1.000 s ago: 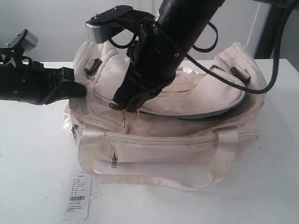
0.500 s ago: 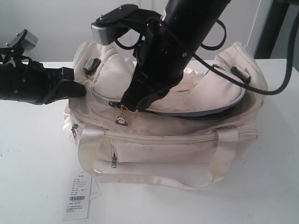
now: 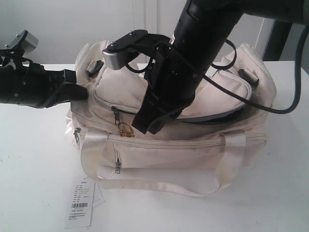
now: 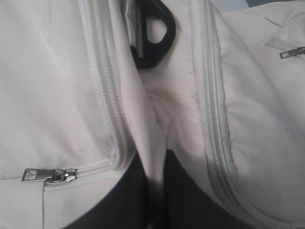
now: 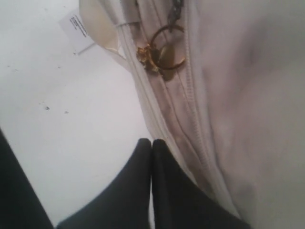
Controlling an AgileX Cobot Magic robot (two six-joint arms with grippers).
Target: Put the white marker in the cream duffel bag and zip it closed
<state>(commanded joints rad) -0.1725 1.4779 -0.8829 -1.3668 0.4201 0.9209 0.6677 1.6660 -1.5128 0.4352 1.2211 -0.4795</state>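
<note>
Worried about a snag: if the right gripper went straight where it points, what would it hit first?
Probably the front seam of the cream duffel bag, short of the gold charm; the shut right gripper points along it, depth unclear.

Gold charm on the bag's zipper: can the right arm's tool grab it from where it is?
Probably yes. The gold charm lies uncovered just ahead of the right tool, nothing between them, but the tool is shut and must open first.
</note>
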